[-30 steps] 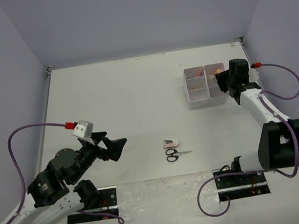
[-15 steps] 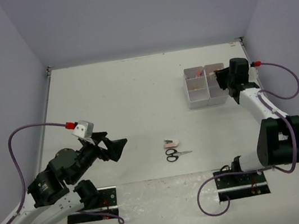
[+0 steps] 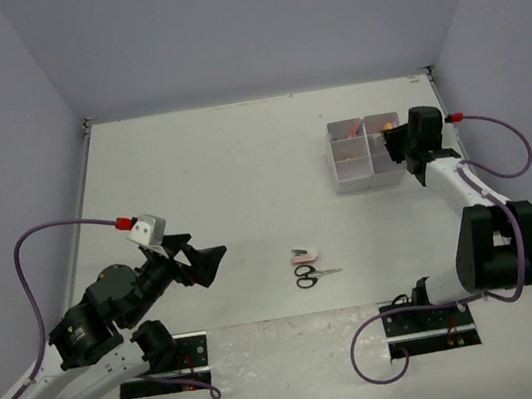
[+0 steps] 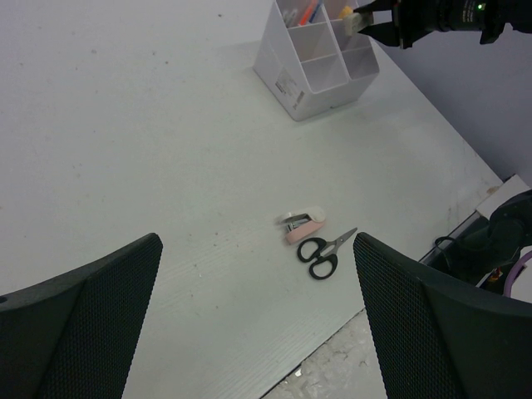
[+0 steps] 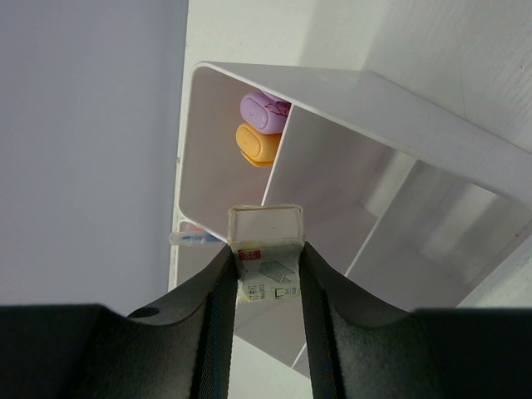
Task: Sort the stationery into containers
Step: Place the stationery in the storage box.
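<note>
The white organiser box (image 3: 355, 180) stands at the far right; lilac (image 5: 264, 108) and orange (image 5: 258, 145) highlighters stand in one compartment, and a thin pen (image 5: 195, 237) lies in another. My right gripper (image 5: 264, 259) is shut on a small clear labelled staple box (image 5: 266, 241), held just above the organiser's rim (image 5: 399, 116). Black-handled scissors (image 3: 310, 274) and a small pink stapler (image 3: 304, 254) lie mid-table, also in the left wrist view as scissors (image 4: 322, 252) and stapler (image 4: 302, 225). My left gripper (image 3: 210, 264) hangs open at the near left, well short of them.
Grey walls close the table at the back and both sides. The organiser's right side sits close to the right wall. Cables loop beside both arm bases at the near edge (image 3: 287, 333).
The right arm's elbow has shifted slightly; its gripper stays over the organiser with the small box still held. The left arm has not moved.
</note>
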You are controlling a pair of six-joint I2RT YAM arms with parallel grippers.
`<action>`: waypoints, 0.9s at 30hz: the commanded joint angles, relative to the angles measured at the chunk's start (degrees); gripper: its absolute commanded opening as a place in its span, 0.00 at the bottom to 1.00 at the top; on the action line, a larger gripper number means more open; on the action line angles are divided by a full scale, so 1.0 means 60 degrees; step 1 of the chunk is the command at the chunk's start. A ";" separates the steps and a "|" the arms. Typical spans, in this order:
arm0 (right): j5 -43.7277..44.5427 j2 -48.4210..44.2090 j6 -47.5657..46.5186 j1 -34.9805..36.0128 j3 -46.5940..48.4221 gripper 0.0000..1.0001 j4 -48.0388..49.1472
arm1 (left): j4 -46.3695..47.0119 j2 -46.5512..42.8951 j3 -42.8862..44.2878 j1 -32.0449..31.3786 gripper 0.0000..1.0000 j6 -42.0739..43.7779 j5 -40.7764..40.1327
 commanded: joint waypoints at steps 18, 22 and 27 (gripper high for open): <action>-0.0844 -0.0195 -0.0668 -0.0197 0.0032 0.50 0.0381 | 0.0272 -0.0011 -0.0179 0.0043 1.00 0.0276 0.0029; -0.1182 -0.0642 -0.1317 -0.0177 0.0088 0.56 0.0498 | 0.0267 -0.0026 -0.0179 0.0032 1.00 0.0250 0.0026; -0.0870 -0.2265 -0.4567 0.0925 0.0476 0.66 0.0240 | 0.0243 -0.0026 -0.0164 0.0029 1.00 0.0222 -0.0107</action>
